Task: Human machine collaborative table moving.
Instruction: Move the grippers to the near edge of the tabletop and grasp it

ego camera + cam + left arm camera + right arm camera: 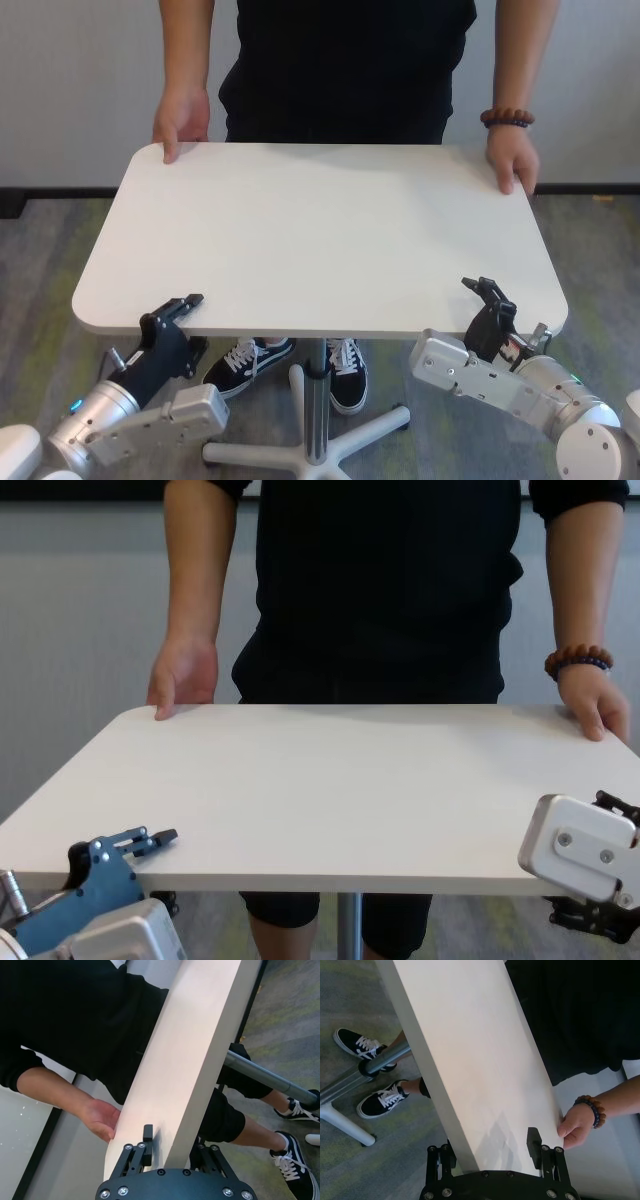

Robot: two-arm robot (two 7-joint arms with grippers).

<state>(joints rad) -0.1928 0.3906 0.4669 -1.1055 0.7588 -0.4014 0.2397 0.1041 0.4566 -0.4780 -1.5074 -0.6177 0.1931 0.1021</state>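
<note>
Grippers straddle the near edge of the wide white rectangular tabletop [320,235] with rounded corners, one near each near corner, so I share the load evenly with the person in the black top and black pants [345,70] on the far side. My left black pincer gripper [180,322] has one finger lying on top of the board and the other under it; from the left wrist view the fingers look closed down close to the thin edge, but I can't tell whether it's a firm clamp yet. My right black pincer gripper [495,315] also has the edge between its fingers, upper finger standing visibly above the surface in the right wrist view, so it's wider and not gripping as far as I can see. The human's hands are on the two far corners: one bare hand [182,122] opposite my left arm, the other, with a brown bead bracelet [507,118], opposite my right. Table sits between us on its slim grey metal pole [317,400] and star base, floor contact unchanged as far as I can judge. I'd want both grips seated before any lift.
</note>
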